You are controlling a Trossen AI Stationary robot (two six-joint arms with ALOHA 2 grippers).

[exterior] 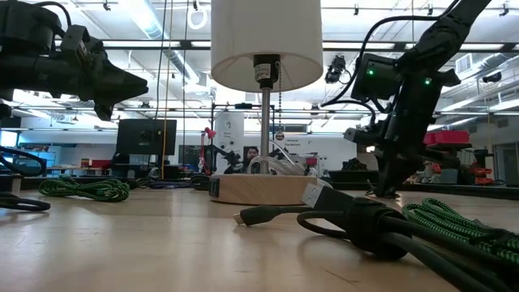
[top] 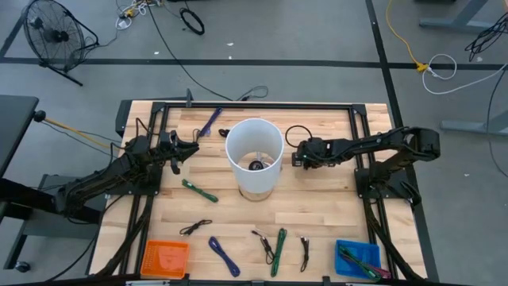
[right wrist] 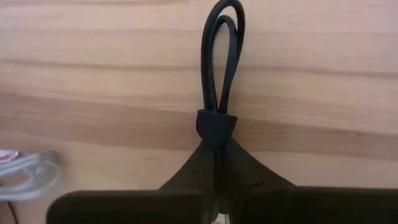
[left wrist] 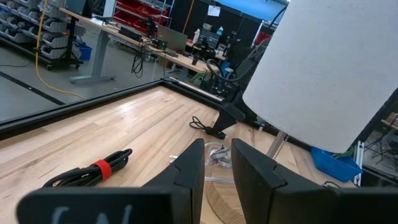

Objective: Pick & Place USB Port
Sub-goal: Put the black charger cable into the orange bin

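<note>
Pale butcher-block planks form the worktop point(top: 317, 214), framed by a black rail, with a workshop of benches and monitors beyond it.

A white cylindrical lampshade on a round wooden base point(top: 254, 156) stands mid-worktop, between the two arms.

**Right gripper point(right wrist: 214, 158).** The jaws are pressed together on a looped black cable bound by a black band point(right wrist: 217, 81). The band sits just ahead of the jaw tips; the loop extends forward from them over the bare wood. This black cable appears to be the task's USB item; no connector is visible, so that cannot be confirmed. In the high view the right gripper sits just beside the lampshade, and in the low view it hangs above the worktop. Whether the loop touches the wood cannot be told.

**Left gripper point(left wrist: 217, 163).** The jaws are slightly spread and hold nothing. Ahead of them lies the lamp base; off to one side lies a coiled black cable with a red tie point(left wrist: 90, 172).

**Step in hand.** Judged from the grip, the pick is made and transport is due.

**Next move.** It calls for a lift clear of the lampshade, then travel to a drop point. An orange tray point(top: 165, 258) and a blue tray point(top: 357, 258) stand at the near edge, well apart from both jaws. Which tray is intended cannot be told.
</note>
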